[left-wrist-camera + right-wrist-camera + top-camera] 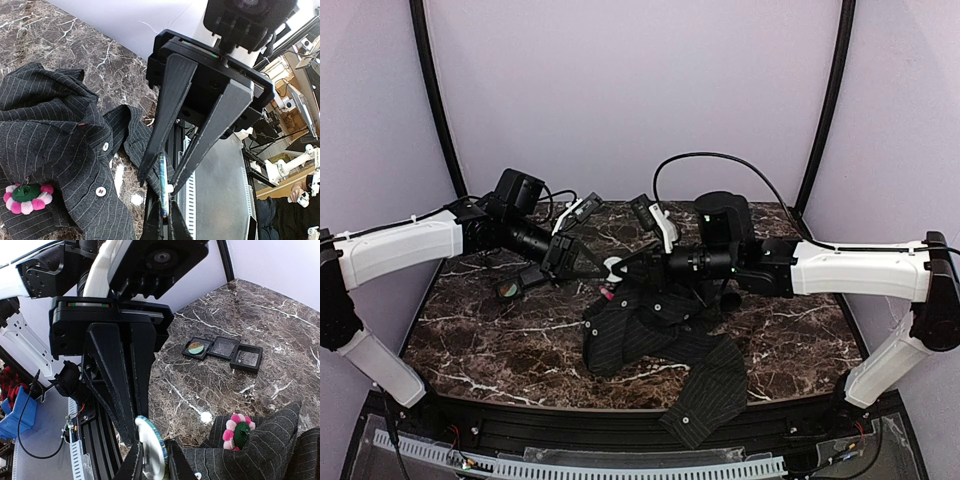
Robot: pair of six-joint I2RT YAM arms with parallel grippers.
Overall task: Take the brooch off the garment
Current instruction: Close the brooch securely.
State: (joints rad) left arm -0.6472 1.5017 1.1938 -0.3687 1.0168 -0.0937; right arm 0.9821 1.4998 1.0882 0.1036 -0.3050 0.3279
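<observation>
Left gripper (161,175) clamped a white disc (150,445) above the desk (500,340) centre; right gripper (628,266) nearly closed, its hold unclear.

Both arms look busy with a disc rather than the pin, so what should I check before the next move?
1. Hold of the left gripper on the white disc: ok, shut on it.
2. Hold of the right gripper on that disc: cannot tell, its fingers flank it.
3. The brooch off the garment: not ok, it lies on the cloth.
4. The brooch seen by both wrist cameras: ok.
</observation>
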